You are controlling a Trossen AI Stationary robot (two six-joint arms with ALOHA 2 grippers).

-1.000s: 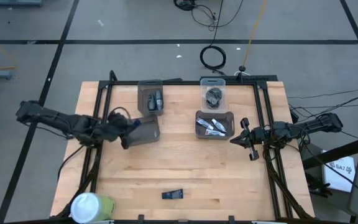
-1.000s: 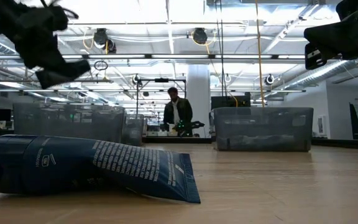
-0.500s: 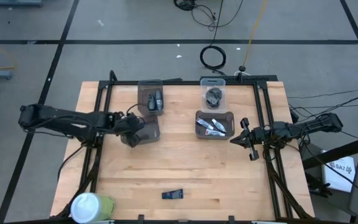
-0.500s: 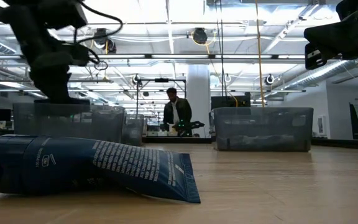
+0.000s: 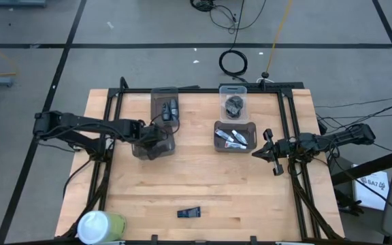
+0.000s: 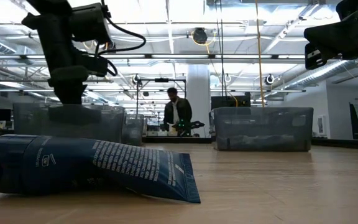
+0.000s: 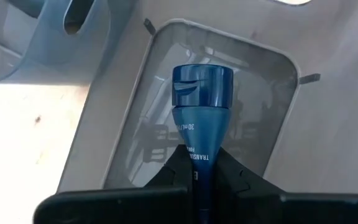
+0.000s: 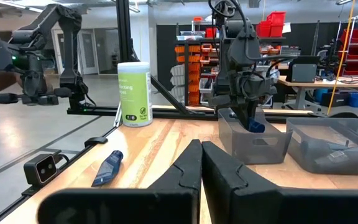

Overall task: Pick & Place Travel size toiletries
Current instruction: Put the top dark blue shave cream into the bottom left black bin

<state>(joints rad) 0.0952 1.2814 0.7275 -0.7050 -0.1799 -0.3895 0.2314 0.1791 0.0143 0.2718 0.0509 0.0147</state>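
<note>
The left gripper [image 7: 197, 177] grips a blue tube [image 7: 201, 118] above the empty grey bin [image 5: 156, 144], not yet released. Nearer the front edge lies another blue tube [image 5: 190, 213]. The right gripper [image 5: 267, 151], fingers closed and empty, waits right of that bin.

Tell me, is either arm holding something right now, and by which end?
Yes. The left gripper holds a dark blue tube by its upper, flat end, cap pointing down into a grey bin. The right gripper holds nothing.
</note>
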